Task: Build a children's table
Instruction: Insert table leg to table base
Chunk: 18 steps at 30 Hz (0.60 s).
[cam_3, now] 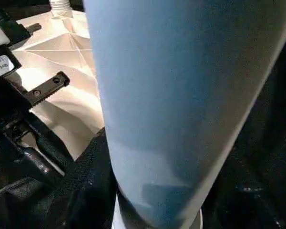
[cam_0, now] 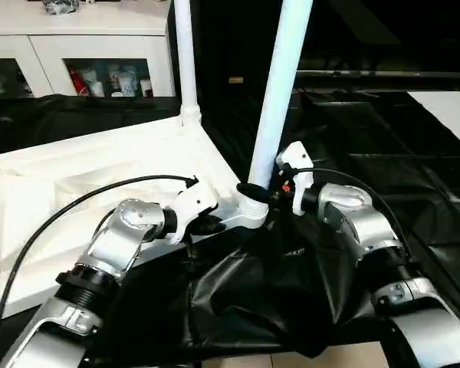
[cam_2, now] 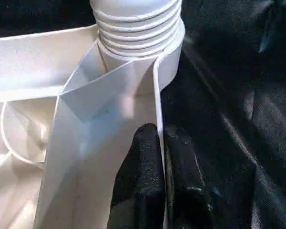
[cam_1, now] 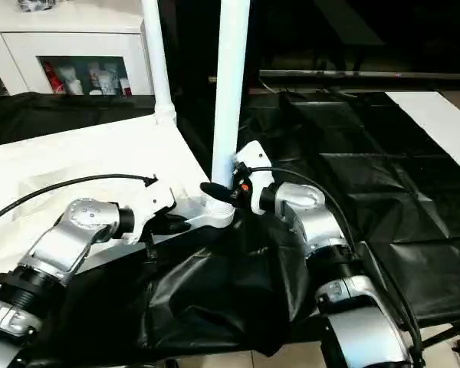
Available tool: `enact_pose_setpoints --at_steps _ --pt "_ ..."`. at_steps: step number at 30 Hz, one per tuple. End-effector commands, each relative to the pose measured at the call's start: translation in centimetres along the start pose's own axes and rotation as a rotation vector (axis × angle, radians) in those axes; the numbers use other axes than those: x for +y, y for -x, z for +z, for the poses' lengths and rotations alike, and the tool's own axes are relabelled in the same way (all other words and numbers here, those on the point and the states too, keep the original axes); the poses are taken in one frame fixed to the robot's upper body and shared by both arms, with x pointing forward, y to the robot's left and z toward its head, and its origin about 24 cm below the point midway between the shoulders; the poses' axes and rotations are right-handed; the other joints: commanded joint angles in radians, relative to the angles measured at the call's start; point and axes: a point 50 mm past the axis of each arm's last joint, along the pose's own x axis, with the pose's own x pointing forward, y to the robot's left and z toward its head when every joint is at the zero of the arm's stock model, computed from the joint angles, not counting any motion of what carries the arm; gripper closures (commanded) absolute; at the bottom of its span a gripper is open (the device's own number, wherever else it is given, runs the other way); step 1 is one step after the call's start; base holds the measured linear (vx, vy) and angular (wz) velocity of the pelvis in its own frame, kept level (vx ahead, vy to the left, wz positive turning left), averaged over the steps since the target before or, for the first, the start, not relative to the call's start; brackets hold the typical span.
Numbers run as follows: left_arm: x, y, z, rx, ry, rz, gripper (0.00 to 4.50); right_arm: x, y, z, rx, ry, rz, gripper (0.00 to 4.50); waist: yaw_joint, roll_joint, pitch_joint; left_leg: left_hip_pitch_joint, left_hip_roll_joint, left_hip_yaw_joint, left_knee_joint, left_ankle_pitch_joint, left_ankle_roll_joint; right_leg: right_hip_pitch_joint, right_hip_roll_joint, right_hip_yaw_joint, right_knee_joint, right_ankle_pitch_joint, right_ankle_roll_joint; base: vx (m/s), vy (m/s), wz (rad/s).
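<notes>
Now | right claw grips near leg, top cut off | left claw pinches tabletop rim | second leg at 12 o'clock

No text can be read with any certainty. A small white label sits on the black body of the left gripper, and it carries a few lines of dark print, too small and blurred to make out. The packages behind the cabinet's glass door show colours but no legible words.
</notes>
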Motion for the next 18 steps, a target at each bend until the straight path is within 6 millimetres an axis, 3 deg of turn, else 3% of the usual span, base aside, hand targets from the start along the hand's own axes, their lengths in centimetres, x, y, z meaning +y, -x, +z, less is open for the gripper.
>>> enact_pose_setpoints --at_steps 1,7,9,10,18 --pt "-1.0 0.5 0.7 0.007 -0.114 -0.149 4.5 0.7 1.0 -5.0 0.197 -0.097 0.026 2.61 -0.007 0.01 -0.053 0.042 0.089 -0.053 -0.095 -0.411 -0.07 0.005 -0.106 0.054 -0.097 -0.287 -0.186 0.0 0.0 0.0" --pt "-1.6 1.3 0.6 0.049 -0.165 -0.27 4.5 1.0 1.5 -4.9 0.176 -0.088 0.1 2.61 -0.009 0.017 -0.054 0.051 0.091 -0.052 -0.1 -0.448 -0.091 0.002 -0.102 0.053 -0.095 -0.256 -0.202 0.0 0.0 0.0" --pt "-1.6 1.4 0.6 0.055 -0.173 -0.281 4.5 1.0 1.6 -4.9 0.176 -0.082 0.112 2.61 -0.01 0.015 -0.054 0.051 0.09 -0.052 -0.101 -0.463 -0.097 0.002 -0.102 0.052 -0.095 -0.255 -0.205 0.0 0.0 0.0" --pt "-1.5 1.5 0.6 0.056 -0.173 -0.285 4.5 1.1 1.8 -5.0 0.18 -0.076 0.133 2.61 -0.011 0.019 -0.052 0.052 0.09 -0.053 -0.101 -0.479 -0.103 0.001 -0.103 0.053 -0.096 -0.265 -0.206 0.0 0.0 0.0" --pt "-1.6 1.9 0.4 0.082 -0.155 -0.339 4.5 1.9 2.4 -5.9 0.218 -0.05 0.229 2.61 -0.007 0.018 -0.052 0.057 0.091 -0.052 -0.103 -0.5 -0.106 0.002 -0.104 0.055 -0.1 -0.278 -0.211 0.0 0.0 0.0"
